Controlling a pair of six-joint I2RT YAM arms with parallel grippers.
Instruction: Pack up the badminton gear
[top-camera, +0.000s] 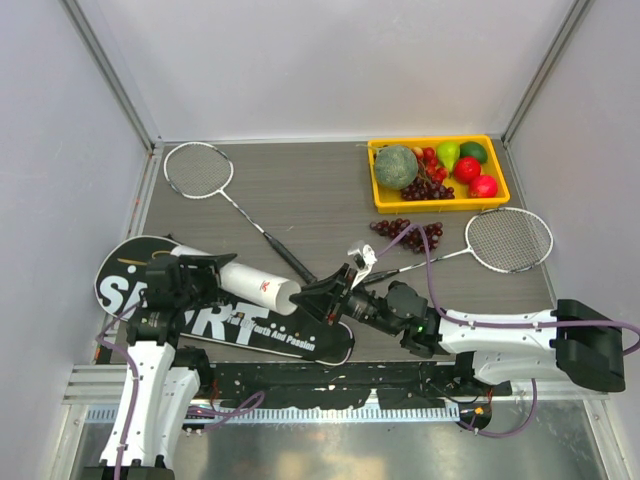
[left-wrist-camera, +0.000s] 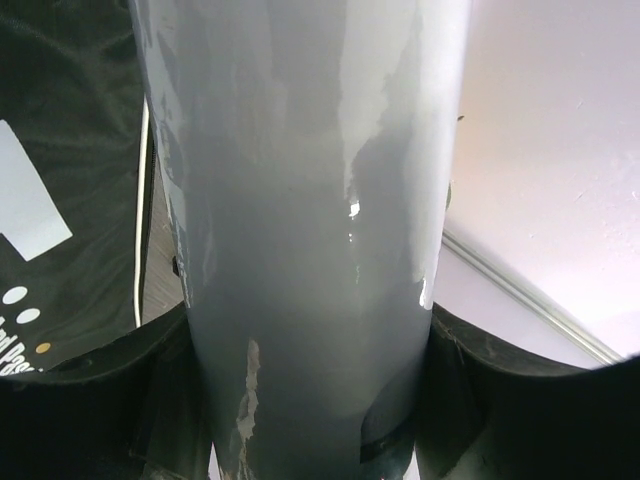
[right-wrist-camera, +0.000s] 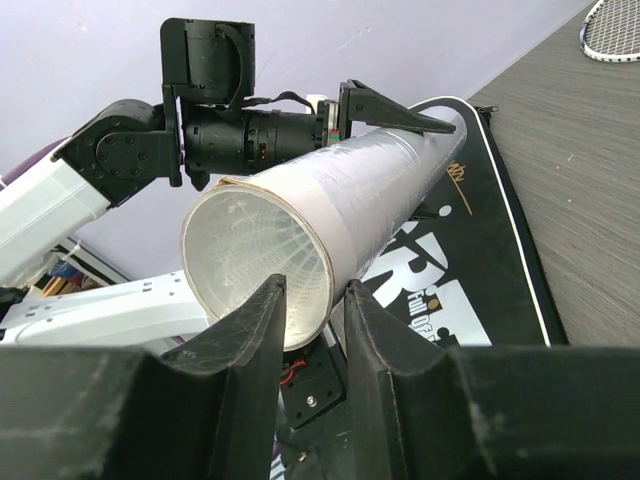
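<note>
early stage. both rackets loose on counter (top-camera: 300, 200): far-left racket (top-camera: 198, 170), right racket (top-camera: 509, 240), neither in bag (top-camera: 280, 338). bag flat at near left. tube (top-camera: 250, 282) clamped in left gripper (top-camera: 205, 272), held above bag. long axis runs left-right, tilted, right end higher; open mouth faces right, at right gripper (top-camera: 315, 295). its jaws nearly together at rim; pinching anything or not, cannot tell. pale feathery shape inside mouth, maybe shuttlecock, unsure. left, by my reading: finish tube, bag everything.
</note>
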